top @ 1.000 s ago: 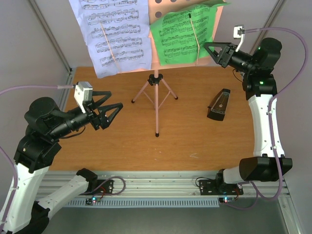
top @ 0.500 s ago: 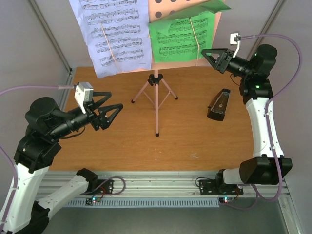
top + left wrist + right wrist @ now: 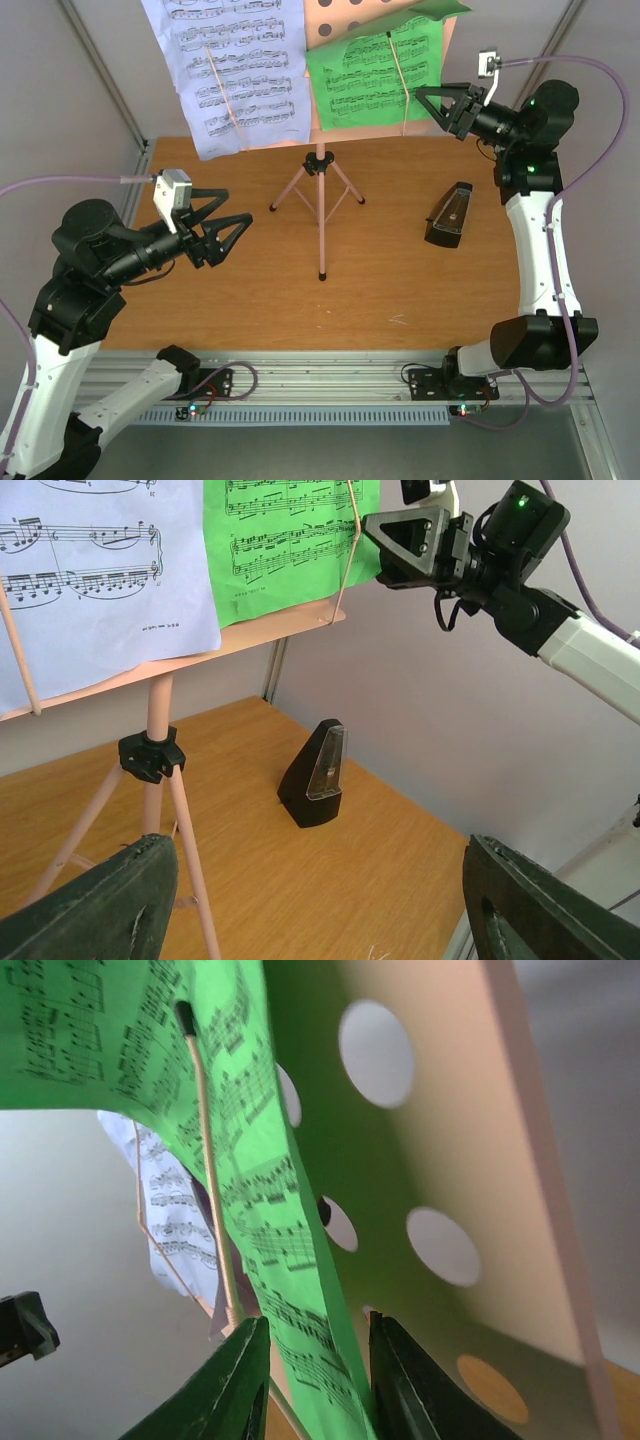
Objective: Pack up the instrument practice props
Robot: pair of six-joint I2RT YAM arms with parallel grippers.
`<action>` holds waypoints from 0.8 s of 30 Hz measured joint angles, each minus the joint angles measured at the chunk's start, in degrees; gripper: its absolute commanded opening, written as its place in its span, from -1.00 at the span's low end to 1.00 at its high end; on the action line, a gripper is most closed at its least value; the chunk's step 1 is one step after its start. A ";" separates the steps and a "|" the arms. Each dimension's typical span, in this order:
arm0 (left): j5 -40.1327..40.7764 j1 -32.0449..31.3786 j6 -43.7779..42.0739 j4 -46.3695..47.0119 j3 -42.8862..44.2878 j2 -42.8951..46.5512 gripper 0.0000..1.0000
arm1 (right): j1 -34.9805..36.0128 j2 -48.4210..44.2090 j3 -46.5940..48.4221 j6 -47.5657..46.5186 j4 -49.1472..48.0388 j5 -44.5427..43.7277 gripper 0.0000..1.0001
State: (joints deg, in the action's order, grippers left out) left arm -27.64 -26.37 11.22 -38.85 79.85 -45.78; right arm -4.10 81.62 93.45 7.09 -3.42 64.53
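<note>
The pink tripod music stand (image 3: 320, 190) stands at the back middle of the table, holding a white sheet (image 3: 240, 75) and a green sheet (image 3: 370, 75) on its hole-punched desk (image 3: 450, 1160). The green sheet's top curls forward. My right gripper (image 3: 435, 103) is open at the green sheet's right edge. In the right wrist view the sheet (image 3: 290, 1250) passes between the jaws (image 3: 320, 1380), unclamped. The black metronome (image 3: 450, 215) stands right of the stand. My left gripper (image 3: 228, 238) is open and empty, left of the tripod legs; its view shows the metronome (image 3: 315, 775) ahead.
Thin pink retaining wires (image 3: 205, 1140) lie across each sheet. The wooden table (image 3: 400, 290) ends at a grey wall behind and at its right edge (image 3: 480, 840). The tripod legs (image 3: 322, 235) spread toward the table's middle.
My right gripper has shifted slightly at the green sheet's right edge, and the sheet's top has folded further forward. The left arm has not moved.
</note>
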 measured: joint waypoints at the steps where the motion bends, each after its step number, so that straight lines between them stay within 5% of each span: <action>1: 0.00 0.00 0.00 0.00 0.00 0.00 0.57 | 0.00 0.44 0.94 0.04 0.00 0.37 -0.39; 10: -0.09 0.00 -0.15 -0.04 0.17 -0.35 0.51 | -0.04 4.31 8.94 -0.04 0.87 3.45 -0.41; 19: -0.59 -2.43 -0.13 0.20 1.40 -5.16 0.47 | -0.07 7.56 15.04 -0.13 3.98 4.35 -0.95; 24: -0.17 -6.54 0.11 0.55 4.31 -9.22 0.45 | -0.07 7.58 15.15 -0.07 4.92 4.13 -0.98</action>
State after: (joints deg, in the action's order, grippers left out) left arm -27.81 -32.91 11.33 -38.30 84.16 -55.00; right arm -4.16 89.21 108.60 7.03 1.50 68.66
